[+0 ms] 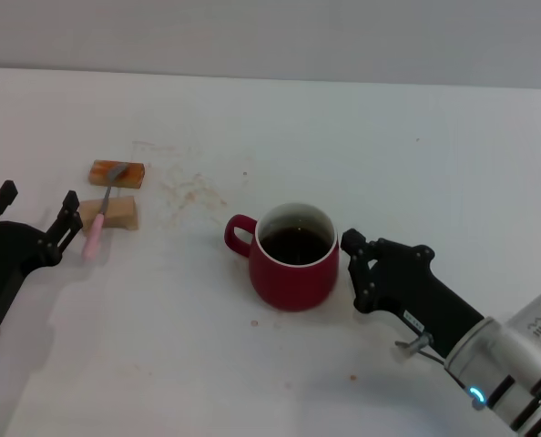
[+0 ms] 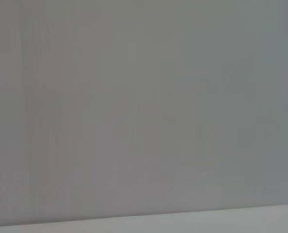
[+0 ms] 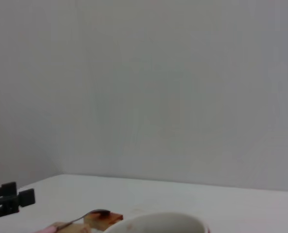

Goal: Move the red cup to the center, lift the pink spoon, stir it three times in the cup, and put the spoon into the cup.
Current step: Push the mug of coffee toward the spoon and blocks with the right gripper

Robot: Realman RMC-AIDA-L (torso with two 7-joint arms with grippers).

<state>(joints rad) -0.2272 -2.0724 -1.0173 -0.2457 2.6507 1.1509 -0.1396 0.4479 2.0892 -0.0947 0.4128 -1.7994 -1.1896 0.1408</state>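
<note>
Only the head view shows the whole layout. The cup (image 1: pixel 293 258) stands near the middle of the worktop (image 1: pixel 362 137), handle toward the robot's left, with dark liquid inside its white wall. The right gripper (image 1: pixel 350 259) sits just beside the cup on the side away from the handle; whether it touches the cup I cannot tell, but it is clenched, with nothing between its fingers. On the left, the spoon (image 1: pixel 104 211) lies across an orange block (image 1: pixel 117 173) and a tan block (image 1: pixel 109 215), its grey bowl on the orange one and its pink handle end pointing toward the left gripper (image 1: pixel 35 211). That gripper is released, its two fingers spread, near the handle tip but apart from it.

The right wrist view looks low across the worktop (image 3: pixel 183 194): the cup's rim (image 3: pixel 156 224) is cut off at the edge, the spoon (image 3: pixel 81 219) and blocks (image 3: pixel 103 219) are partly cut off too, and the left gripper (image 3: pixel 10 200) shows farther off. The cup's contents are hidden there.

The left wrist view shows only a plain grey wall and a strip of pale surface.
</note>
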